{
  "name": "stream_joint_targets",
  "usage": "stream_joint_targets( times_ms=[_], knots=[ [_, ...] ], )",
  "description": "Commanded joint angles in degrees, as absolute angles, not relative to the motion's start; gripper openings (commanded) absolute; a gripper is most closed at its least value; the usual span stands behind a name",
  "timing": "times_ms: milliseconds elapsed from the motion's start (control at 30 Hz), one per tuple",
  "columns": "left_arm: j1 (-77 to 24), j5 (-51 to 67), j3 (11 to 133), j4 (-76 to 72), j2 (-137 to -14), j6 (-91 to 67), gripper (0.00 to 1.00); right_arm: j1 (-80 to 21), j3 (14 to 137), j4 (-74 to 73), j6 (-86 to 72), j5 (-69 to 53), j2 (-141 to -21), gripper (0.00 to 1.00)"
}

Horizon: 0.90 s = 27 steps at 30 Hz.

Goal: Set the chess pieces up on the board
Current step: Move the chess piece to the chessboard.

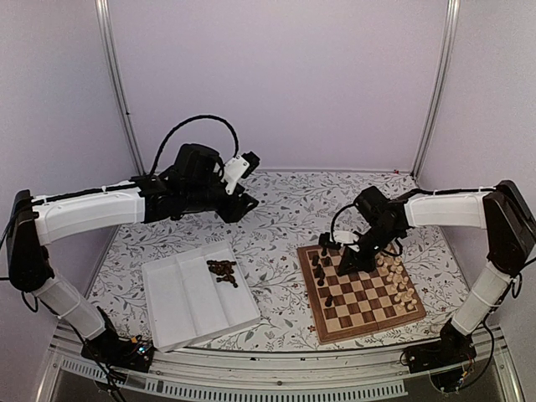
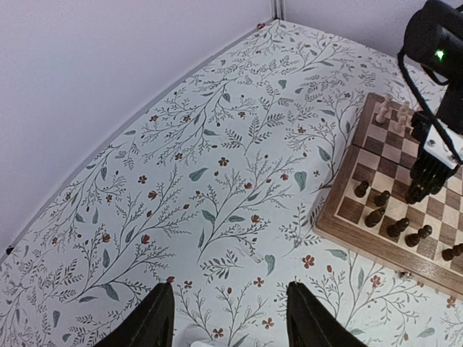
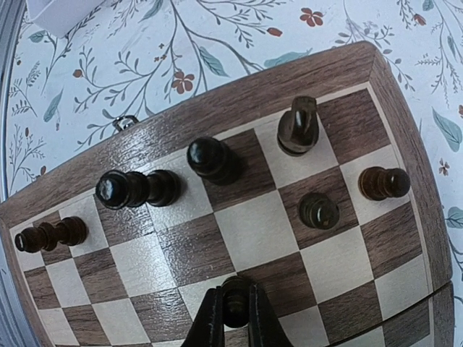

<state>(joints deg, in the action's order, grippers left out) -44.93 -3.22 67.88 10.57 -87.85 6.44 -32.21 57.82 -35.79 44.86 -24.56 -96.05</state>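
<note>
The board [image 1: 362,303] lies right of centre, with several dark chess pieces [image 1: 321,270] along its left side and cream pieces [image 1: 399,280] along its right. My right gripper [image 1: 347,260] is low over the board's far left part. In the right wrist view it [image 3: 233,312] is shut on a dark piece [image 3: 234,296] over the squares, with other dark pieces [image 3: 210,159] standing beyond it. More dark pieces [image 1: 222,270] lie heaped in the white tray [image 1: 180,306]. My left gripper [image 1: 243,203] is open and empty, held high over the cloth; its fingers [image 2: 148,322] frame bare cloth.
A floral cloth [image 1: 285,209] covers the table. White walls and metal posts [image 1: 117,84] close in the back and sides. The left wrist view shows the board [image 2: 340,217] and the right gripper [image 2: 428,177] at its right. A tray corner [image 3: 58,11] shows at the right wrist view's top left.
</note>
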Motion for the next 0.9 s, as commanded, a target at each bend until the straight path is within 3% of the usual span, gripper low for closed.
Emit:
stream_joint_targets(
  times_ms=[0,667,867],
  knots=[
    [-44.5,-2.3,69.1,9.7,-87.1,7.0,0.55,-33.0,60.4,-36.4,45.0,-24.6,-97.2,0.05],
    [-44.3,-1.5,69.5,10.6,-87.8,7.1,0.55,-35.9,65.2,-37.0,43.7,-24.7,-102.1,0.07],
    [-44.3,-1.4,69.6,10.7,-87.9,7.1,0.55,-36.0,65.4,-37.1,43.2,-24.3,-102.1,0.16]
  ],
)
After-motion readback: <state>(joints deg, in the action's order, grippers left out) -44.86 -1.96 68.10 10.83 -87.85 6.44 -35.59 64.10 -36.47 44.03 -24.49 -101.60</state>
